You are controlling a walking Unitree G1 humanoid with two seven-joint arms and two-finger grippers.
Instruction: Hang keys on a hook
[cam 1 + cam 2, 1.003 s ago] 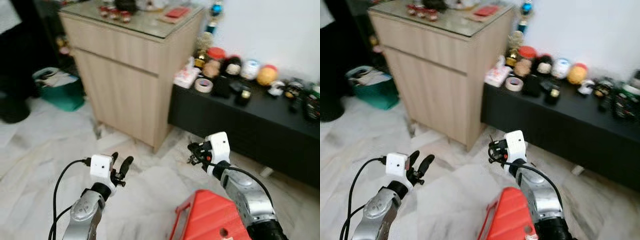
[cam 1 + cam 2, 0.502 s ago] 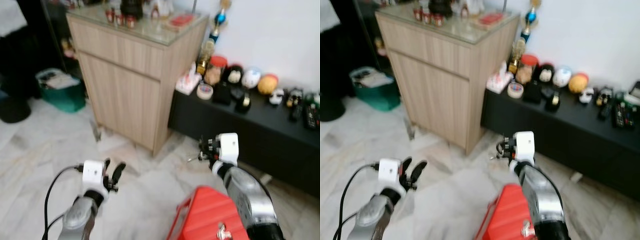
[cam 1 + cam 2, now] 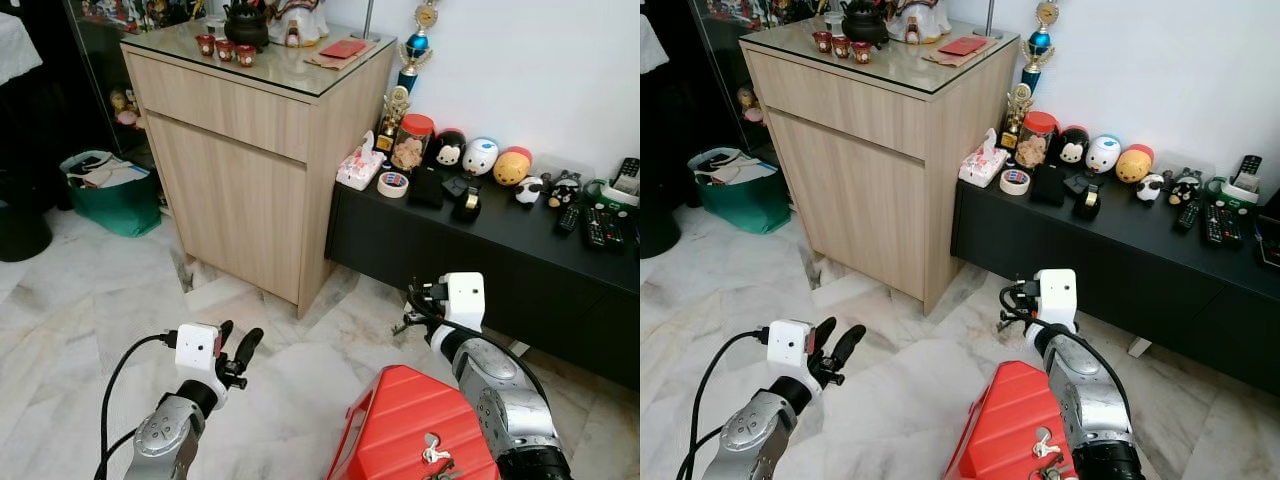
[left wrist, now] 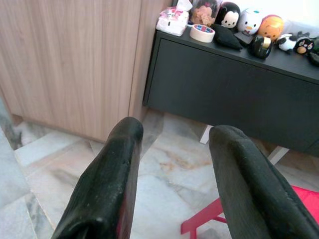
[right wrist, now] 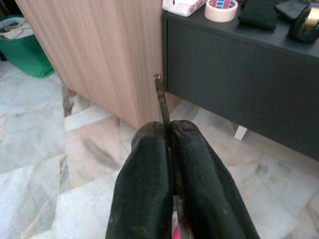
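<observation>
My right gripper (image 3: 413, 306) is held out over the marble floor, in front of the black sideboard, and is shut on the keys. In the right wrist view its fingers (image 5: 149, 164) are pressed together with a thin metal key blade (image 5: 160, 99) sticking out past the tips. A bit of the keys (image 3: 404, 326) hangs below the gripper. My left gripper (image 3: 238, 338) is lower on the left, open and holding nothing; its two fingers (image 4: 114, 164) stand well apart.
A red plastic stool (image 3: 395, 430) stands right below my right arm, with a small metal item (image 3: 435, 455) on its top. A tall wooden cabinet (image 3: 250, 150) is ahead on the left, with a green bag (image 3: 110, 190) beside it. The black sideboard (image 3: 500, 250) carries toys, tape and remotes.
The whole picture has shifted and sharpened, so the camera has moved. The right gripper stays shut on the keys and the left stays open.
</observation>
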